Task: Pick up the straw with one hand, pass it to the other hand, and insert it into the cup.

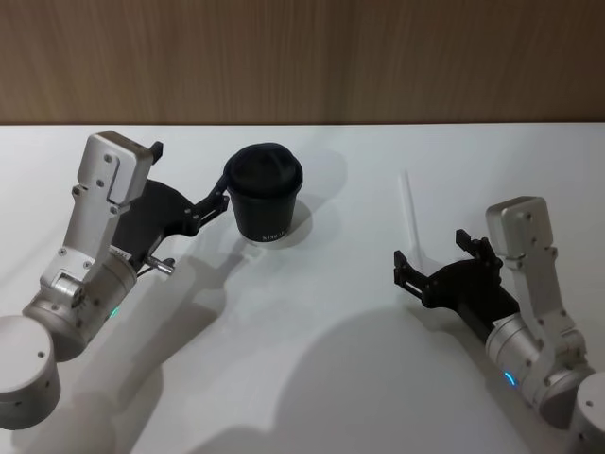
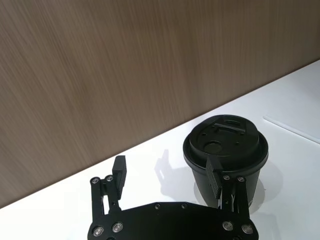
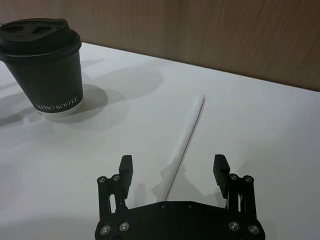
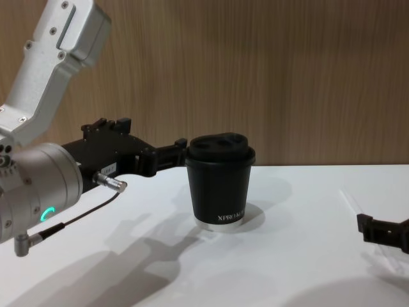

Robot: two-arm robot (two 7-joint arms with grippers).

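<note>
Lying flat on the white table (image 1: 312, 378), the straw (image 1: 410, 210), right of the black cup (image 1: 267, 194) lettered "XPRO KOFFE", long axis pointing away toward the wood wall (image 1: 302, 57), right gripper (image 1: 431, 251) spread wide at its near end, left gripper (image 1: 190, 173) released too, one finger just beside the cup's lid.

Silver-white boxy arms (image 1: 99, 203), green joint light (image 4: 44, 214) (blue light (image 1: 509, 380) on right), thin black cable (image 4: 80, 214), black left tool (image 2: 166, 167) and right tool (image 3: 173, 164), silver screws (image 3: 104, 229).

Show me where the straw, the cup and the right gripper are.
straw (image 3: 189, 132), right wrist view, mid-shaft.
cup (image 4: 220, 188), chest view, side wall.
right gripper (image 3: 173, 163), right wrist view, midway between fingertips.
</note>
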